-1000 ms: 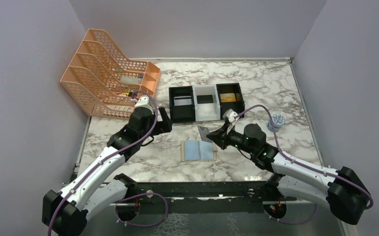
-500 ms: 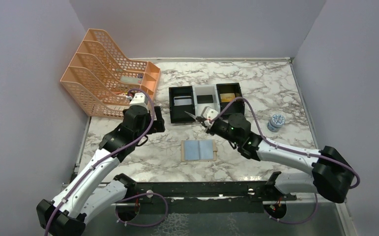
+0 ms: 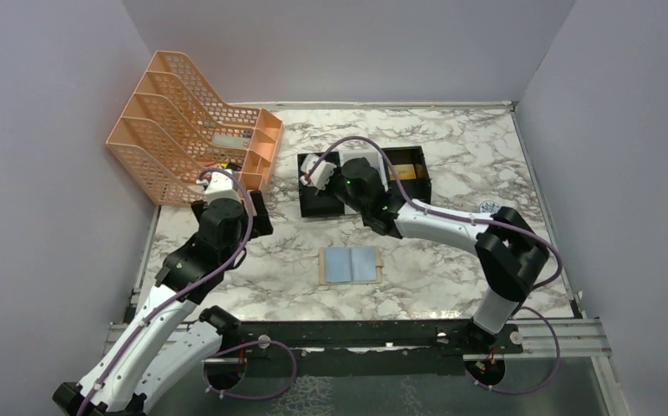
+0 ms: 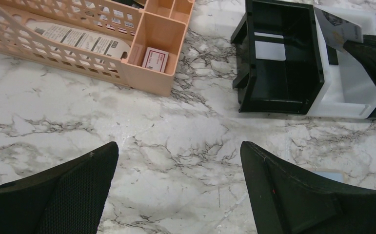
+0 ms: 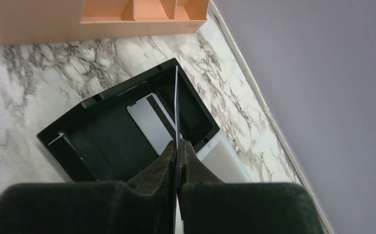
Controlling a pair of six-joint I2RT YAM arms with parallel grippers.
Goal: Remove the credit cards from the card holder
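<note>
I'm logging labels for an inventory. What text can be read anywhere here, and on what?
Nothing legible.
On the long white label in the orange organizer: print too blurred.
On the small pink-bordered card beside it: print too small.
On the credit card in the right gripper: faint marks, unreadable.

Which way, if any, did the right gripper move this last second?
Yes. Shut on a card, the right gripper went from beside the card holder to above the left black tray.

The table [image 3: 469, 139] is grey-veined white marble, the rack [image 3: 165, 130] peach lattice, the card holder [image 3: 351, 265] tan with grey-blue inside.
</note>
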